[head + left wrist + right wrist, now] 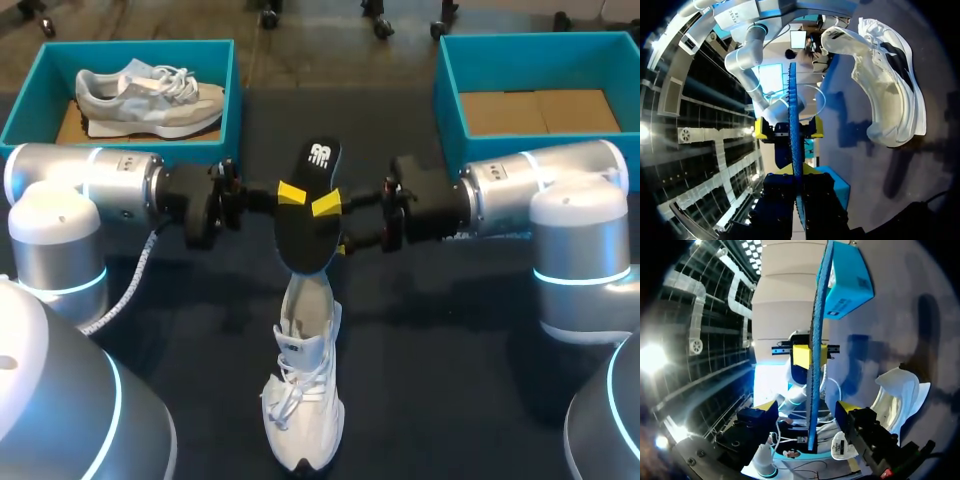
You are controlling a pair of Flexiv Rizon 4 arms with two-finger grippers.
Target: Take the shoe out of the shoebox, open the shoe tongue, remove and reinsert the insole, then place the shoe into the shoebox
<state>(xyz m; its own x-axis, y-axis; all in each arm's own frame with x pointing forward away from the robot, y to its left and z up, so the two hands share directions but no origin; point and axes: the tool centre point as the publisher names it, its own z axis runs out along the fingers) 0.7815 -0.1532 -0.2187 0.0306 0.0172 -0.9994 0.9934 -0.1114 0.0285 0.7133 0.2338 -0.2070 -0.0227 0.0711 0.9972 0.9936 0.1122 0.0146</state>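
**Inspector:** Centre passage?

**Assessor:** Obstructed. The black insole hangs flat mid-table, clamped in the left gripper. The right gripper straddles it with fingers wide, leaving a gap on each side. The left arm and right arm bar the middle band.

**Inspector:** Nearer the robot?

**Assessor:** The white shoe stands there, with open table on both sides of it.

**Inspector:** Boxes?

**Assessor:** The left shoebox is taken up by a grey shoe. The right shoebox is open-topped, cardboard floor showing.

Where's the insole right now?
Head view: the insole hangs mid-table above the white shoe, gripped by the left hand, with the right hand open around it.
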